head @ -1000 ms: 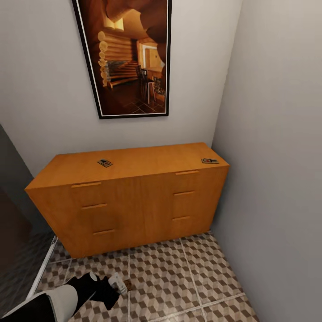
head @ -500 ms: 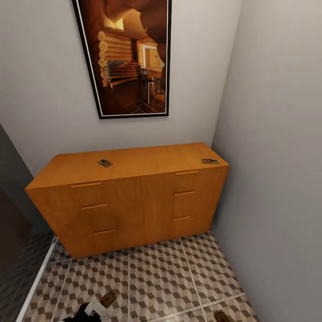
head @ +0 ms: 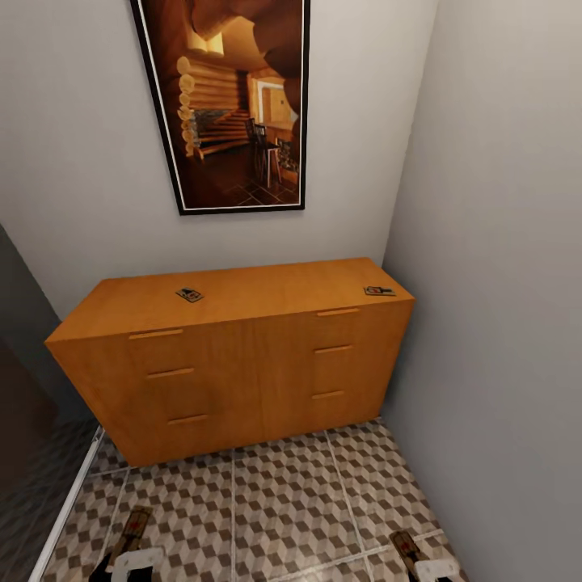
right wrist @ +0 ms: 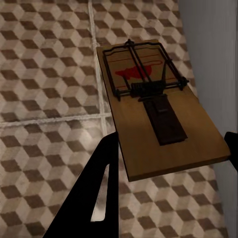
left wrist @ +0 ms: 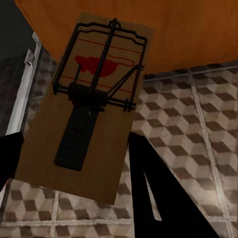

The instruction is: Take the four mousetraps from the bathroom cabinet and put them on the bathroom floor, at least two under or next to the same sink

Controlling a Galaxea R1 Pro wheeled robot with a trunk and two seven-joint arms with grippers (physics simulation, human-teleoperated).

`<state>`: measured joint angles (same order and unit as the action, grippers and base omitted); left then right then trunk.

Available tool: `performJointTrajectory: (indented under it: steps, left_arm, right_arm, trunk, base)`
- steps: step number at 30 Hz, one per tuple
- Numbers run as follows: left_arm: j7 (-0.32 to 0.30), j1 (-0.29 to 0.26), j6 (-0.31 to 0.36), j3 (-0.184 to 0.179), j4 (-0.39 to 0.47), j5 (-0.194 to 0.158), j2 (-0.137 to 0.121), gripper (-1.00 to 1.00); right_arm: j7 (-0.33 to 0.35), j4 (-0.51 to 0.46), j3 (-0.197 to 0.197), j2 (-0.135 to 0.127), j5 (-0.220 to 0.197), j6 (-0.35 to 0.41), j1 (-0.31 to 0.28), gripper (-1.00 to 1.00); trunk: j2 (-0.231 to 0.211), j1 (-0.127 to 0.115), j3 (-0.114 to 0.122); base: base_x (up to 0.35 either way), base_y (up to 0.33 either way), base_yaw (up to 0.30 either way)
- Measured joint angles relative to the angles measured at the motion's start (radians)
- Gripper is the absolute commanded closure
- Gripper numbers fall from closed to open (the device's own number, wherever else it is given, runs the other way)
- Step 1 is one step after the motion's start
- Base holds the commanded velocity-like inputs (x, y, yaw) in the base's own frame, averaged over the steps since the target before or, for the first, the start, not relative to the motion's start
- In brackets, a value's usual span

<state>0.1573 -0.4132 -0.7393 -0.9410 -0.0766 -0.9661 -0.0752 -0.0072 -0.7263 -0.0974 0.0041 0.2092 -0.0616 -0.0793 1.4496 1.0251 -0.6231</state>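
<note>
Two mousetraps lie on the orange-tan cabinet [head: 242,356]: one mousetrap [head: 189,295] left of the top's middle, another mousetrap [head: 378,291] at its right end. My left gripper [head: 129,558] is low at the view's bottom edge, shut on a third mousetrap [head: 133,529] over the cube-patterned bathroom floor [head: 283,501]. In the left wrist view that mousetrap [left wrist: 94,99] sits between the dark fingers [left wrist: 158,198]. My right gripper [head: 428,568] is shut on a fourth mousetrap [head: 404,546] near the right wall; in the right wrist view this mousetrap [right wrist: 153,109] is gripped above the tiles. No sink is in view.
A framed picture [head: 234,105] hangs above the cabinet. A grey wall [head: 501,323] closes the right side right up to the cabinet's end. A white threshold strip [head: 73,493] and darker flooring lie at the left.
My left gripper has dropped toward the view's bottom edge, still holding its mousetrap. My right gripper has come into view at the bottom right with a mousetrap. The cabinet's two traps have not moved.
</note>
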Motion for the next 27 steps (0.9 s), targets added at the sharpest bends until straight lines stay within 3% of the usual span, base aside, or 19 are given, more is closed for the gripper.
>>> performJointTrajectory:
  steps: [6,17,22,27]
  left_arm:
    - [0.056,0.002,-0.015,0.001,0.001,-0.010,0.035,1.00]
    - [0.052,0.031,-0.047,0.004,-0.018,-0.010,0.040,1.00]
    - [0.042,0.059,-0.079,0.004,-0.003,-0.001,0.040,1.00]
    - [0.033,0.087,-0.111,0.004,-0.001,0.006,0.040,1.00]
  right_arm:
    - [-0.003,-0.003,0.001,0.003,-0.034,-0.005,0.000,1.00]
    - [-0.005,0.010,0.006,0.009,-0.037,-0.011,0.028,1.00]
    - [-0.012,0.020,0.004,0.033,-0.036,-0.021,0.031,1.00]
    - [-0.012,0.023,0.006,0.038,-0.036,-0.048,0.031,1.00]
  trunk:
    - [0.000,0.000,0.000]
    - [0.000,0.000,0.000]
    - [0.000,0.000,0.000]
    - [0.000,0.000,0.000]
  base:
    - [0.000,0.000,0.000]
    - [0.000,0.000,0.000]
    - [0.000,0.000,0.000]
    - [0.000,0.000,0.000]
